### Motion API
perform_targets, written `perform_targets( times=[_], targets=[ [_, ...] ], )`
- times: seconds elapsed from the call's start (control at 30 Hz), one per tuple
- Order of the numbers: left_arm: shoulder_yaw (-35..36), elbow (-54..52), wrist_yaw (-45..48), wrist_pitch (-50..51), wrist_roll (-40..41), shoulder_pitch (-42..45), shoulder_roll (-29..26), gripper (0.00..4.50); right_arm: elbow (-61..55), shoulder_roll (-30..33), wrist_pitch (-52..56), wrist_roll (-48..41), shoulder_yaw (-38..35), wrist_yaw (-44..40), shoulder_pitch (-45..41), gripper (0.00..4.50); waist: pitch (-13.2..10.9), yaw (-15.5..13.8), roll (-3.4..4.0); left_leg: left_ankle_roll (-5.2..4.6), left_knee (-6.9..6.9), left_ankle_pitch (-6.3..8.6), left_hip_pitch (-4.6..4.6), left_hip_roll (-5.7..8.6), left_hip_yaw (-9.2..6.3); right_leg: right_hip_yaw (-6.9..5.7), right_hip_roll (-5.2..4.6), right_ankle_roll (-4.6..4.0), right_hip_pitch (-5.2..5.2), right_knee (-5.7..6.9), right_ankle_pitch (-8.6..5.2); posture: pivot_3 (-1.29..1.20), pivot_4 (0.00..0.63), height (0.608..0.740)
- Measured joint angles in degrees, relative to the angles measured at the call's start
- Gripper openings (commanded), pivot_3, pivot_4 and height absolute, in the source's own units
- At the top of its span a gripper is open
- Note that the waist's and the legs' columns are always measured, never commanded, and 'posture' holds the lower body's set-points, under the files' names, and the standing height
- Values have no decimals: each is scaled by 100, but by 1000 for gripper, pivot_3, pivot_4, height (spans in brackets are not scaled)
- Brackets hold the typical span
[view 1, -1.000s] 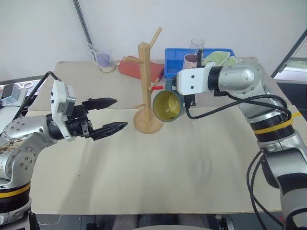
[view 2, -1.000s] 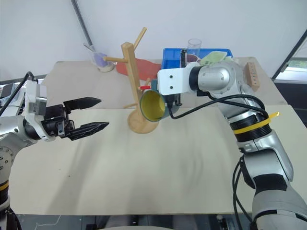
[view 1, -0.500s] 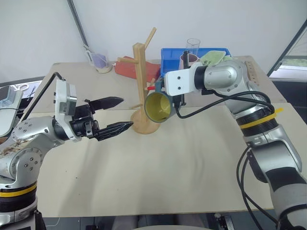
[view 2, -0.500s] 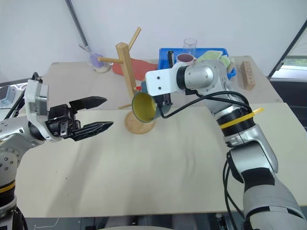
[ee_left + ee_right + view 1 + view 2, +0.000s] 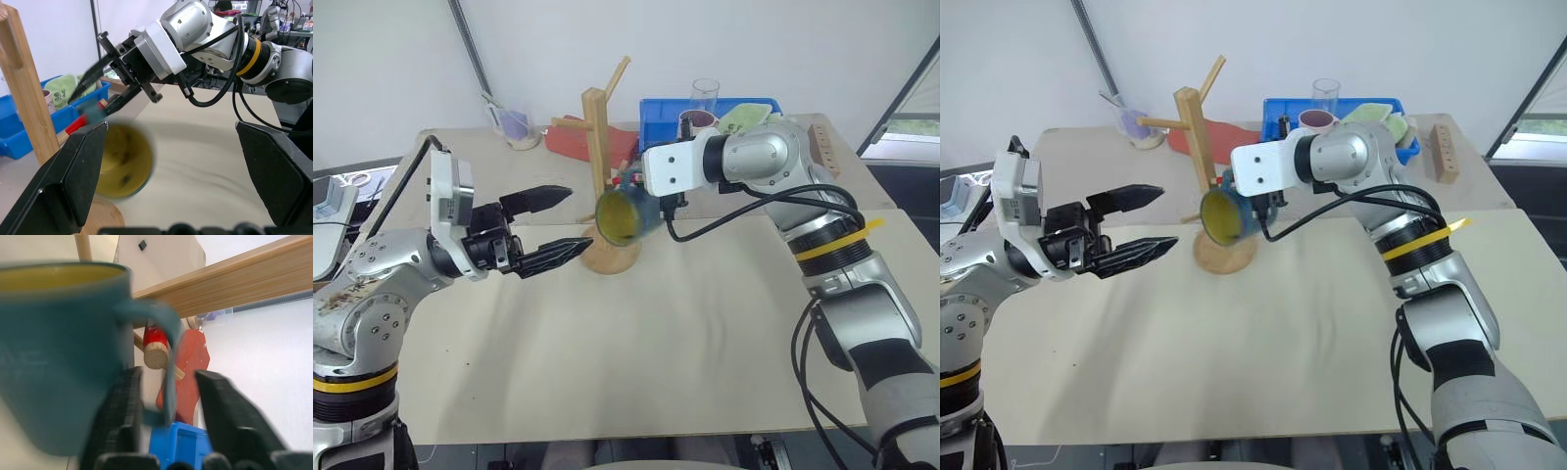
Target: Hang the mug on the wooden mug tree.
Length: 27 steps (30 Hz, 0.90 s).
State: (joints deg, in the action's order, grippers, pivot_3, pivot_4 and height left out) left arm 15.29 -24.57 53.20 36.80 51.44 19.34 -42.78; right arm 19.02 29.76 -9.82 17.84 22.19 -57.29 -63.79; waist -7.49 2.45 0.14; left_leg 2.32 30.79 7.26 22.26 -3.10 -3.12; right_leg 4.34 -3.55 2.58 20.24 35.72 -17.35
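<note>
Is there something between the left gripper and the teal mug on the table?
No object lies there. In the left eye view, bare table separates the left gripper from the mug, which hangs beside the wooden mug tree.

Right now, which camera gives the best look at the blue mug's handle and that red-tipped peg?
The right wrist view: the mug is close up, its handle looped over the red-tipped peg. The eye views show the mug's yellow mouth beside the wooden mug tree, handle hidden. The left wrist view shows it blurred.
</note>
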Motion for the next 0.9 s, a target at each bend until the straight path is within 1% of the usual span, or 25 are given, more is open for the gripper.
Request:
perform_targets(
  times=[0.1,0.13,0.27,0.3,0.4,0.47,0.6,0.67,0.8,0.9],
  targets=[
    [-3,41,-1,-77,-60,0,4,4500,-22,7,0,-14,-19,-5,0,4261,0,-1,0,0,0,0,-1,0,0,1,0,-2,1,2,-1,0,150,730],
    [-4,60,-4,-100,-68,0,13,4500,-64,22,0,-28,-26,-19,0,4475,0,0,0,0,0,0,0,0,0,1,1,-2,2,2,-1,0,150,730],
    [-11,81,-21,-179,-180,0,25,4500,-237,166,2,-168,-63,-214,7,4475,0,-5,0,0,0,0,0,0,0,2,1,-3,1,2,-2,0,150,730],
    [-13,107,-44,-203,-276,-8,21,4500,-374,272,27,-330,-107,-360,54,4475,0,-13,0,1,0,0,1,0,0,1,1,-4,0,2,-2,0,150,730],
    [-58,254,-110,-297,-691,-90,-233,4500,-641,548,284,-801,-364,-714,199,4475,-2,-15,-3,5,1,3,0,0,0,2,1,-9,0,2,-6,0,150,730],
    [-97,386,-212,-254,-1058,-161,-573,4500,-872,836,691,-1314,-716,-1082,386,4475,-3,-21,-4,7,1,4,-3,0,2,5,1,-16,0,3,-9,0,150,730],
    [-21,557,-127,-162,-1224,-266,-984,4500,-1486,1264,1819,-2517,-1340,-1715,865,4475,-4,-16,-7,18,0,11,-3,-4,4,6,0,-26,1,2,-15,0,150,730],
    [35,663,-9,-187,-1309,-293,-1103,4500,-1786,1434,2471,-3070,-1643,-1825,1043,4475,-5,-9,-6,25,-4,16,-3,-5,4,5,0,-29,5,2,-17,0,150,730],
    [80,859,79,-189,-1354,-211,-1160,4500,-2315,1692,3326,-3708,-2060,-1818,1206,4475,-8,2,-9,44,-4,28,-7,-6,4,5,1,-35,10,3,-20,0,150,730],
    [86,905,96,-201,-1342,-99,-1117,4500,-2580,1755,3591,-3887,-2124,-1718,1353,4475,-11,1,-14,45,-2,29,-5,-5,5,5,0,-36,12,2,-21,0,150,730]
  ],
)
